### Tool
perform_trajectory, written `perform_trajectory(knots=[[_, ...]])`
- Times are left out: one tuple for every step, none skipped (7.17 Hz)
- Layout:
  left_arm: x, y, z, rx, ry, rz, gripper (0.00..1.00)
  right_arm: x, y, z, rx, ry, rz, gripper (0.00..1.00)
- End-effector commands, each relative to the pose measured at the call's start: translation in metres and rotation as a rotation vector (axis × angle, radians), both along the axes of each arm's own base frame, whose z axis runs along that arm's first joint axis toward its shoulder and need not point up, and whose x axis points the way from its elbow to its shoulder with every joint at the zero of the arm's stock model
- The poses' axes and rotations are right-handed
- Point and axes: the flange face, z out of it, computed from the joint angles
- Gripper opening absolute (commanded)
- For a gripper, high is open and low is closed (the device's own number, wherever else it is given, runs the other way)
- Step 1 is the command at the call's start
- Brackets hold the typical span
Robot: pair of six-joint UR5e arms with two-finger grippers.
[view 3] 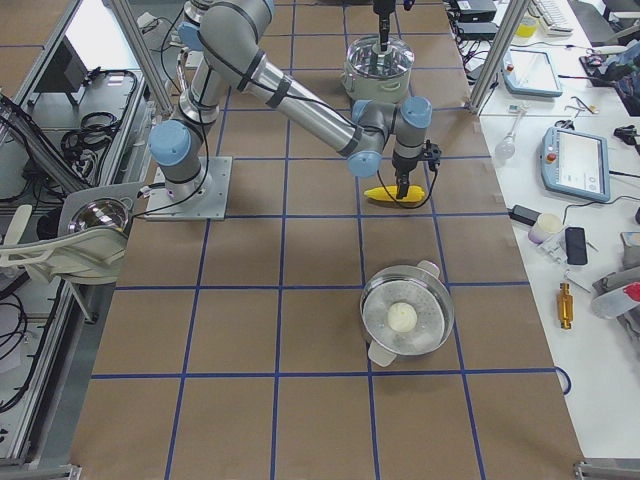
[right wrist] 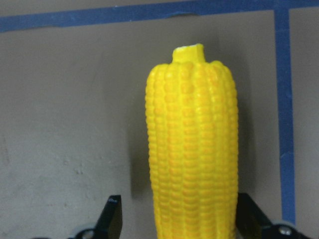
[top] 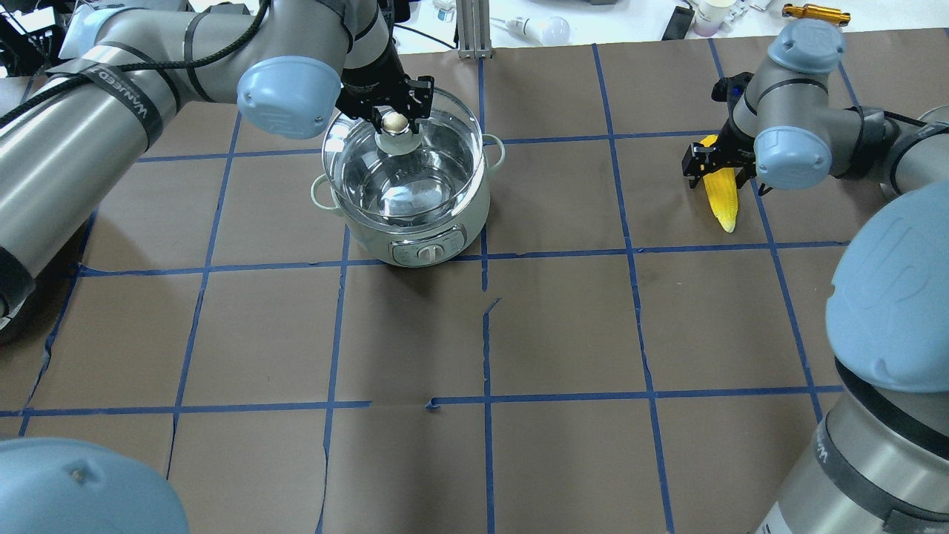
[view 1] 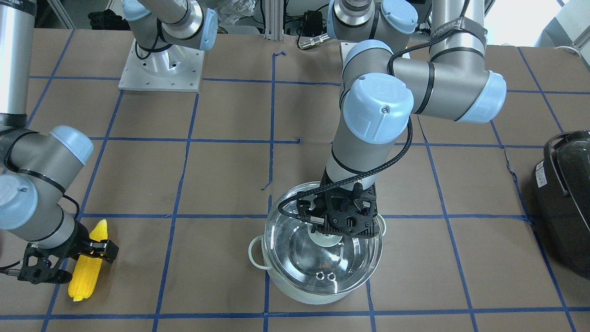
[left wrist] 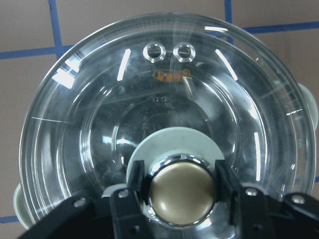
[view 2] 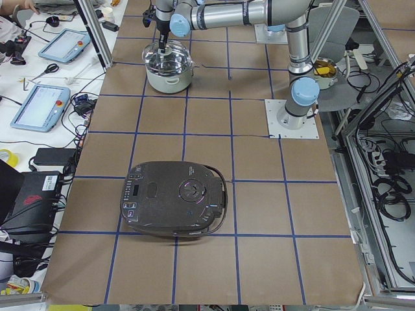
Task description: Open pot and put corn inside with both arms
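**A:** What is the left gripper (top: 395, 117) doing?

**B:** It points straight down over the round pale mint-green pot (top: 452, 222). Its black fingers (left wrist: 133, 186) are pressed in on either side of the rounded gold knob (left wrist: 182, 195), pinching it. The knob sits on top of the clear glass lid (left wrist: 89, 124).

**A:** Is the lid on or off?

**B:** It covers the pot's mouth directly under that gripper, and the shiny steel interior shows through the glass. I cannot tell whether the lid rests on the rim or is a touch above it.

**A:** And the right gripper (right wrist: 180, 221)?

**B:** It is down low at the bright yellow husked corn cob (top: 723, 196), with its fingers (right wrist: 113, 219) spread to either side of it. In the wrist view there is a clear gap between one finger and the kernels. The other finger is right at the cob's edge. So the gripper straddles the cob without clamping it.

**A:** How does the cob lie?

**B:** It lies flat on the brown paper table cover with blue tape lines (top: 563, 334), running lengthwise between the fingers. Its blunt stub end reaches out past the fingertips.

**A:** How far is the pot from that gripper?

**B:** Well apart, off to its side, across several taped squares.

**A:** Is anything else there?

**B:** A glossy black appliance with a handle (view 1: 564, 198) sits well out on the left gripper's other side, away from the cob.
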Motion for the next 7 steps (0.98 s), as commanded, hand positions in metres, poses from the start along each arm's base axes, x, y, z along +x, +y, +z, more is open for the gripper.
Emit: perform_trajectory(knots=[[0.073, -0.007, 0.024, 0.026, -0.018, 0.035, 0.13, 0.001, 0.003, -0.004, 0.007, 0.0, 0.008, 0.36], [0.129, -0.011, 0.032, 0.025, -0.034, 0.008, 0.13, -0.001, 0.001, -0.001, -0.002, 0.005, 0.005, 0.12], [0.175, -0.013, 0.031, 0.038, -0.043, 0.004, 0.13, -0.003, -0.002, 0.008, -0.016, 0.018, 0.0, 0.01], [0.223, -0.011, 0.013, 0.062, -0.05, -0.045, 0.12, -0.005, -0.008, 0.031, -0.047, 0.031, -0.011, 0.0], [0.262, -0.006, -0.005, 0.086, -0.051, -0.064, 0.11, 0.011, -0.013, 0.064, -0.083, 0.028, 0.026, 0.0], [0.29, -0.002, -0.02, 0.085, -0.059, -0.105, 0.1, 0.071, -0.019, 0.1, -0.124, 0.021, 0.112, 0.0], [0.301, 0.001, -0.048, 0.086, -0.061, -0.105, 0.07, 0.141, -0.024, 0.134, -0.165, 0.017, 0.204, 0.0]])
